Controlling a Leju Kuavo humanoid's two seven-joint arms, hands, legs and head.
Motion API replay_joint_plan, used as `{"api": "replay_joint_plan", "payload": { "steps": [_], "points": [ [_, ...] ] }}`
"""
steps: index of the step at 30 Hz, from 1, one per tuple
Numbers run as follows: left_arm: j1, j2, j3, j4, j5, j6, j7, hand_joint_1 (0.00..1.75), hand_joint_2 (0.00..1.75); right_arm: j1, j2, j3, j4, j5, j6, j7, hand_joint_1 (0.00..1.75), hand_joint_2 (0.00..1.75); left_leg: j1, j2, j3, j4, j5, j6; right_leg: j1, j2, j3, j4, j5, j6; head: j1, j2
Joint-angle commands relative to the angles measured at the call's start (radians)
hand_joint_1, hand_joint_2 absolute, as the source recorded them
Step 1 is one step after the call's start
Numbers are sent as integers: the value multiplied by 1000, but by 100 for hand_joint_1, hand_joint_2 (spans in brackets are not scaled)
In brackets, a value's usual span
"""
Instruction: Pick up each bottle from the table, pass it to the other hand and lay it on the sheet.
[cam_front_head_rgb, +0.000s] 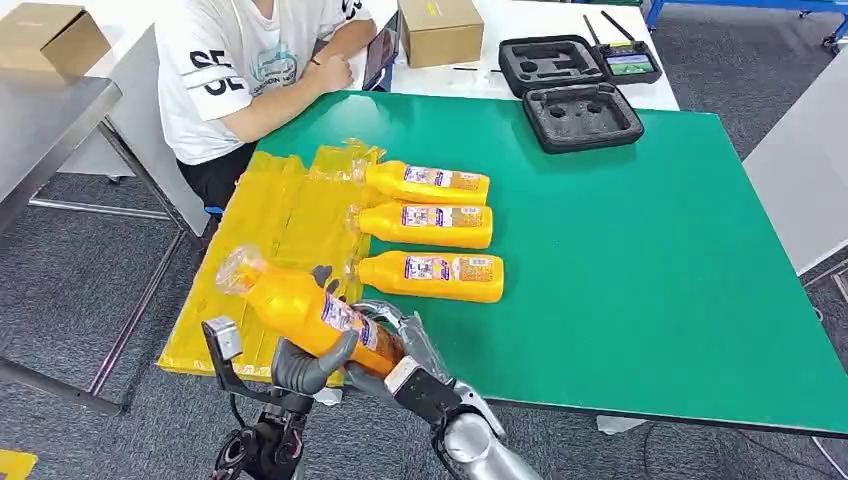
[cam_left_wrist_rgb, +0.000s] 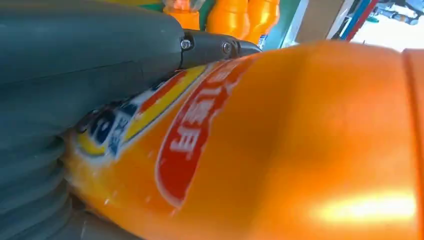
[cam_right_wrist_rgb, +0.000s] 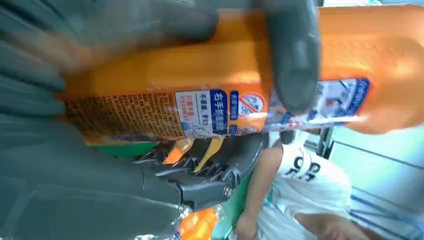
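Observation:
An orange bottle (cam_front_head_rgb: 295, 305) with a clear-wrapped cap is tilted above the near end of the yellow sheet (cam_front_head_rgb: 265, 215). My left hand (cam_front_head_rgb: 305, 368) is open against its middle from below. My right hand (cam_front_head_rgb: 395, 345) grips its base end beside the left. In the left wrist view the bottle (cam_left_wrist_rgb: 280, 150) lies against my left hand (cam_left_wrist_rgb: 75, 60). The right wrist view shows my right hand's fingers (cam_right_wrist_rgb: 295, 55) wrapped over the label of the bottle (cam_right_wrist_rgb: 165, 85). Three more orange bottles (cam_front_head_rgb: 430, 183) (cam_front_head_rgb: 425, 224) (cam_front_head_rgb: 430, 275) lie side by side at the sheet's right edge.
The green table (cam_front_head_rgb: 640, 260) stretches right of the bottles. A person in a white T-shirt (cam_front_head_rgb: 240, 70) sits at the far left corner. A cardboard box (cam_front_head_rgb: 440, 30), a black foam case (cam_front_head_rgb: 580, 115) and a controller (cam_front_head_rgb: 630, 62) stand at the back.

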Motion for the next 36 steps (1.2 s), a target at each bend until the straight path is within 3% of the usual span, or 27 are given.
{"api": "replay_joint_plan", "payload": {
  "steps": [1, 17, 18, 19, 26, 31, 33, 34, 36],
  "points": [
    [-47, 8, 10, 54, 7, 0, -1, 0, 175, -34, -9, 64, 117, 17, 27, 13, 175, 175, 0, -1, 7, -1, -2, 1, 1, -2, 8, -1, -3, -2, 0, 0],
    [-25, 20, 17, 24, 26, -44, -4, 0, 175, -44, -7, 42, 125, 45, 37, 24, 175, 175, 0, -1, 2, -1, -1, 1, 0, -1, 3, -1, -1, -1, 0, 0],
    [-26, 27, 2, 22, -17, -41, -19, 159, 175, -44, -5, 36, 119, 43, 35, 22, 175, 175, 0, -1, 4, 0, -2, 1, 1, -1, 5, -1, -2, -2, 0, 0],
    [-26, 24, -9, 22, -30, -46, -21, 175, 175, -48, -4, 34, 113, 43, 36, 22, 175, 175, 0, -1, 3, 0, -1, 1, 1, -1, 4, -1, -1, -1, 0, 0],
    [-52, 35, -133, 52, -217, -23, -10, 175, 175, -79, 8, 32, 91, 33, 34, 22, 175, 175, 0, -1, 1, 0, 0, 1, 0, -1, 2, 0, -1, -1, 0, 0],
    [-89, 32, -132, 75, -215, -9, -26, 175, 175, -96, 17, 41, 83, 22, -10, 4, 175, 175, 0, -1, 4, 1, -2, 1, 1, -2, 5, 1, -3, -2, 0, 0],
    [-91, 36, -116, 55, -213, 8, -42, 175, 175, -98, 20, 45, 71, 44, -61, 16, 0, 175, 0, 1, 3, 1, -2, 1, 0, 0, 3, 1, -2, -1, 0, 0],
    [-91, 39, -104, 44, -209, 16, -44, 175, 175, -99, 21, 50, 61, 56, -83, 20, 0, 0, 0, 1, 2, 1, -1, 1, 0, 0, 2, 1, -1, -1, 0, 0],
    [-87, 37, -85, 30, -209, 36, -49, 175, 175, -94, 22, 47, 48, 46, -83, 21, 0, 0, 0, 1, 2, 1, -1, 1, 0, 1, 2, 1, -1, -1, 0, 0]
  ]
}}
